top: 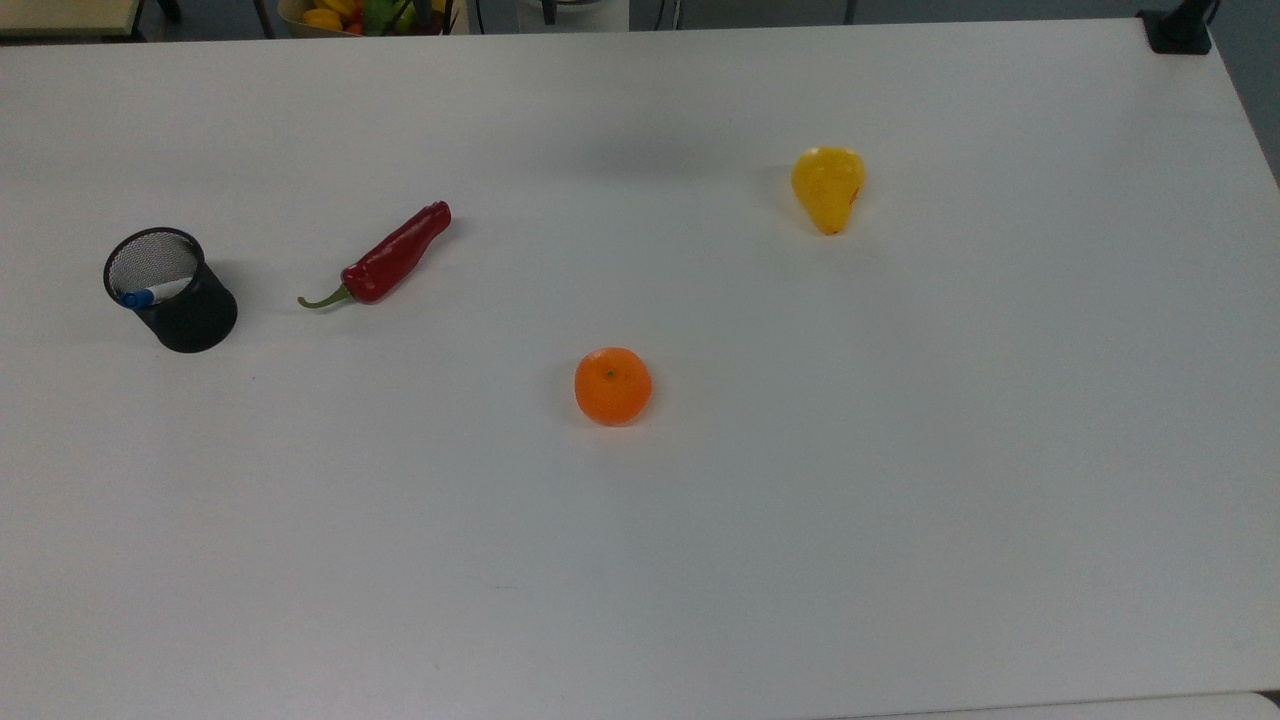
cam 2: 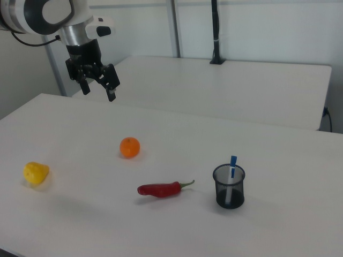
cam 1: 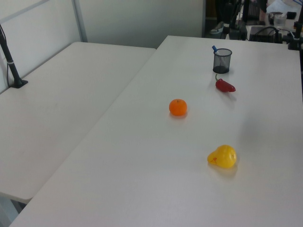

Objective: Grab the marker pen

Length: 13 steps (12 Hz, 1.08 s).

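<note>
The marker pen (top: 148, 294) stands in a black mesh pen cup (top: 183, 300) at the top view's left, its blue cap leaning on the rim. The marker pen's blue cap (cam 2: 233, 163) pokes above the cup (cam 2: 229, 187) in the right view, and the marker pen (cam 1: 214, 48) sticks out of the cup (cam 1: 222, 61) in the left view. My gripper (cam 2: 97, 87) hangs open high above the table at the right view's upper left, far from the cup, with nothing between its fingers.
A red chili (top: 392, 257) lies just right of the cup in the top view. An orange (top: 612, 386) sits mid-table and a yellow pear (top: 828, 187) farther right. A black clamp post (top: 1178, 30) stands at the far right corner. A second table (cam 1: 57, 104) adjoins.
</note>
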Available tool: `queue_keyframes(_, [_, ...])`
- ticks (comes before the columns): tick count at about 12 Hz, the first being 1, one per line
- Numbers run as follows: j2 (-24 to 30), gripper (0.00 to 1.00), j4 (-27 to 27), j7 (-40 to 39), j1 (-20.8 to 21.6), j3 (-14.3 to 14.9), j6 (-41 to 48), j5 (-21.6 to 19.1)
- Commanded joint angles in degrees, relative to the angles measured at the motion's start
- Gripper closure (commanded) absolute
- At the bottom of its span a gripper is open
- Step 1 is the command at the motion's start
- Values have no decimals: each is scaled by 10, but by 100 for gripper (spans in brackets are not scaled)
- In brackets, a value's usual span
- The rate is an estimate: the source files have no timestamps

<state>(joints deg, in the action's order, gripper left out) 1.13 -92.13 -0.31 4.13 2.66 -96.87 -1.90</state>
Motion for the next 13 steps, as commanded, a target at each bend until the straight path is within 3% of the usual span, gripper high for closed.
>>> queue_keyframes(1, [11, 0, -10, -6, 18, 13, -6, -2])
queue_keyframes(13, [10, 0, -14, -7, 25, 30, -12, -1])
